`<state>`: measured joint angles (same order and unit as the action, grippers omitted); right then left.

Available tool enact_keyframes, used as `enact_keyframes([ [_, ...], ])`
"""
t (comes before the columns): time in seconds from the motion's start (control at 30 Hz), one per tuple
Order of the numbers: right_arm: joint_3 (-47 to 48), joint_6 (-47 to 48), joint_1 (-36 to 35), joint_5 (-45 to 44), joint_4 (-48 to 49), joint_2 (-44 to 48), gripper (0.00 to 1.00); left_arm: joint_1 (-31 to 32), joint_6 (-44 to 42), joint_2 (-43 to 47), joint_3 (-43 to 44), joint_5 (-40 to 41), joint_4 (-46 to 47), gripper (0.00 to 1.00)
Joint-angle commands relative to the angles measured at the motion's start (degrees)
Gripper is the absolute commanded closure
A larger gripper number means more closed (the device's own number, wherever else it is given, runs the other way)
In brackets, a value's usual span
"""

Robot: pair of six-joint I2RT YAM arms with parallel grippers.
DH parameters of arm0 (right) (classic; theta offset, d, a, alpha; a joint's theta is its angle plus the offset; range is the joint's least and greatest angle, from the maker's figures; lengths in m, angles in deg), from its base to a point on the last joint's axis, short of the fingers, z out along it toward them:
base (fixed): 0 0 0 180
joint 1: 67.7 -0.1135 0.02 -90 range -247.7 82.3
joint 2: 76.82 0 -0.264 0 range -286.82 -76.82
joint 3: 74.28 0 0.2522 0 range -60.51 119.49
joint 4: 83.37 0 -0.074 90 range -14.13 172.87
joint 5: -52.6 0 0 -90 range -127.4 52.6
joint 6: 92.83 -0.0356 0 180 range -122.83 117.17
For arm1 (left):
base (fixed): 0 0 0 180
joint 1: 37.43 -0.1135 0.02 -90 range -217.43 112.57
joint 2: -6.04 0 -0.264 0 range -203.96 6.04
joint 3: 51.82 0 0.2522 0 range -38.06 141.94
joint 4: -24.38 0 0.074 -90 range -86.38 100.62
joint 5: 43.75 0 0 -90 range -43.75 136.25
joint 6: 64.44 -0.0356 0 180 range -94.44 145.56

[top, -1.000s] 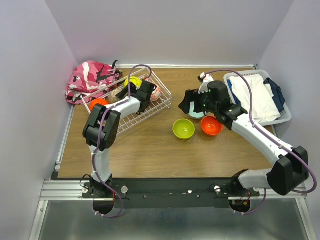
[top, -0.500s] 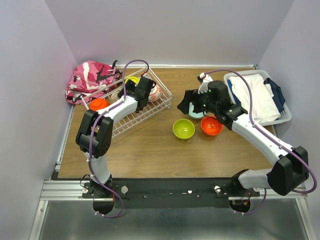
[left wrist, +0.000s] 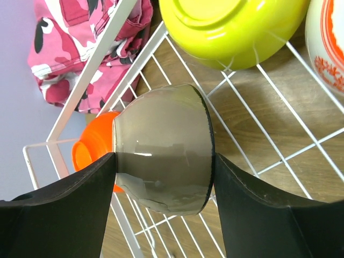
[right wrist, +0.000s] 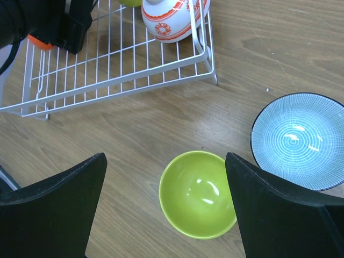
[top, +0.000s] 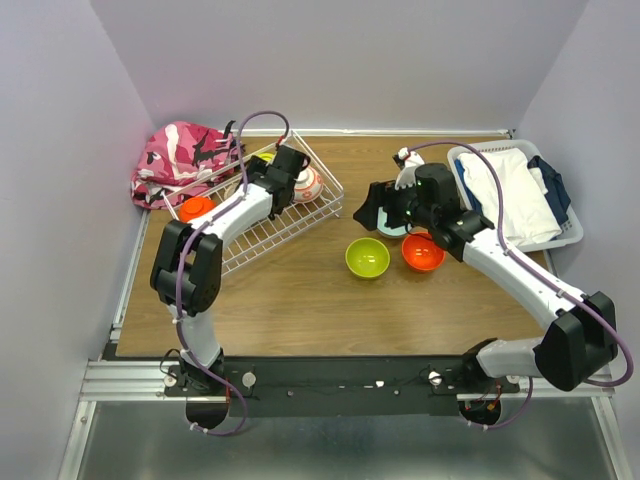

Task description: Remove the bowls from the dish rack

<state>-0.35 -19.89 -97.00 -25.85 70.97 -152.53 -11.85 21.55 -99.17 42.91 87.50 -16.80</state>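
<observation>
left gripper [left wrist: 164,160]: closed onto the tan bowl [left wrist: 161,129]; one black finger [left wrist: 64,209] sits against its foot end and the other against its dark rim end.
tan bowl: held on its side, lifted off the wires of the dish rack [top: 262,232], toward the rack's far side; its glossy outside faces the wrist camera.
orange bowl [left wrist: 88,153]: in the rack at its left corner, just behind the tan bowl's foot; cannot tell whether the two touch.
lime-green bowl [left wrist: 231,27]: in the rack, underside toward the wrist camera, near the tan bowl but apart from it.
patterned bowl [right wrist: 171,19]: white with a red pattern, in the rack at its right end, close to the end wall.
right gripper [right wrist: 165,157]: jaws spread wide and holding nothing, hanging above the table [top: 300,300] to the right of the rack.
second lime-green bowl [right wrist: 198,194]: mouth up on the table, below the gap between the right fingers.
teal bowl [right wrist: 298,142]: mouth up on the table, near the second lime-green bowl, with fine lines inside and a dark rim.
second orange bowl [top: 423,252]: mouth up on the table, just right of the second lime-green bowl.
pink camouflage bag [top: 180,160]: far-left corner of the table, against the rack's left side.
laundry basket [top: 568,236]: white plastic, far-right corner, holding white and dark cloth.
</observation>
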Motion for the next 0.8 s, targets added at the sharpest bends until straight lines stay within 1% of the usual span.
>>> enact_keyframes([
  [0.0, -0.66, -0.26, -0.41, 2.59, 1.79, 0.21, 0.01, -2.02, 5.84, 5.01, 3.84, -1.44, -3.25, 0.92],
  [0.13, -0.05, -0.34, -0.41, 3.83, 2.58, -0.94, 0.02, -4.22, 8.66, 7.99, 3.5, -5.91, -3.87, 0.94],
  [0.2, 0.31, -0.69, -0.41, 4.61, 3.02, -1.64, 0.02, -5.54, 10.24, 9.14, 2.53, -9.51, -3.78, 0.94],
  [0.23, 0.48, -1.04, -0.41, 4.88, 3.55, -1.9, 0.01, -6.94, 11.73, 10.19, 2.09, -10.48, -3.69, 0.97],
  [0.27, 0.48, -1.22, -0.41, 5.15, 3.9, -2.17, 0.02, -7.56, 12.62, 10.81, 1.74, -11.8, -3.52, 0.98],
  [0.43, 1.62, -3.06, -0.41, 8.57, 6.09, -4.89, 0.02, -11.52, 17.36, 16.07, -1.33, -21.73, -1.76, 0.98],
  [0.5, 2.15, -3.85, -0.41, 10.41, 6.63, -5.77, 0.02, -13.01, 19.47, 17.66, -2.39, -24.54, -0.1, 0.98],
  [0.63, 3.21, -6.66, -0.41, 14.19, 9.25, -8.23, 0.02, -14.86, 24.13, 22.66, -6.51, -33.84, 3.77, 0.98],
  [0.73, 4.0, -8.68, -0.41, 16.66, 10.84, -10.34, 0.02, -15.74, 28.08, 24.96, -9.59, -38.16, 6.93, 0.99],
  [0.77, 4.17, -9.39, -0.41, 17.27, 11.28, -11.3, 0.02, -16.0, 28.96, 26.44, -10.38, -40.7, 8.68, 0.99],
])
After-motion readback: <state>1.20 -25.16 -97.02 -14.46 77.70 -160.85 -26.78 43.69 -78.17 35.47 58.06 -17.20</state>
